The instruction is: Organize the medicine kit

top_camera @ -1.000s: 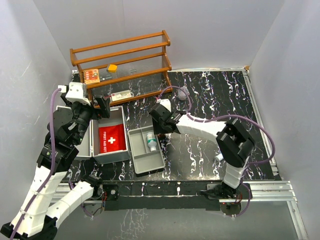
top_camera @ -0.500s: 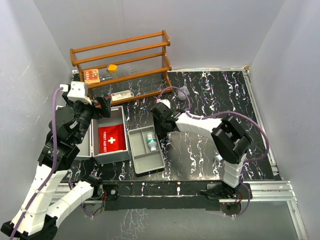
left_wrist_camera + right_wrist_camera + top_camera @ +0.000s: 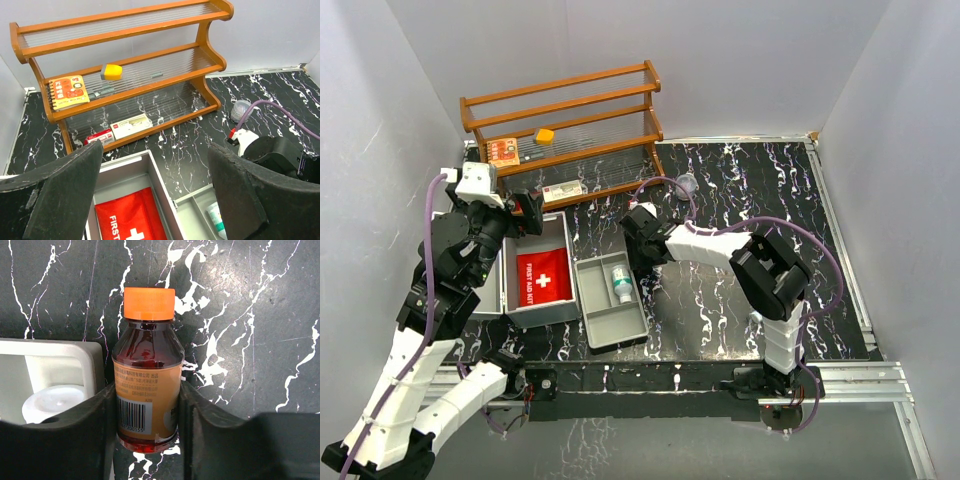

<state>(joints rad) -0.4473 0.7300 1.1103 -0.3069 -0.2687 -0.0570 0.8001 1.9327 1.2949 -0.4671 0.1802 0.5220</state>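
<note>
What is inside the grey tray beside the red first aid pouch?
A white-capped bottle lies in the grey tray's far compartment; the near compartment shows bare floor. The right end effector, holding an orange-capped bottle, partly hides the far right corner.

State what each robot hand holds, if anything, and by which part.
The right hand grips an amber bottle by its labelled body, below the orange cap. The left hand is open, holding nothing.

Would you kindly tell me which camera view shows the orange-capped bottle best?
The right wrist view: the bottle fills the frame in the right claw, cap and label clear. In the other two views the claw hides it.
</note>
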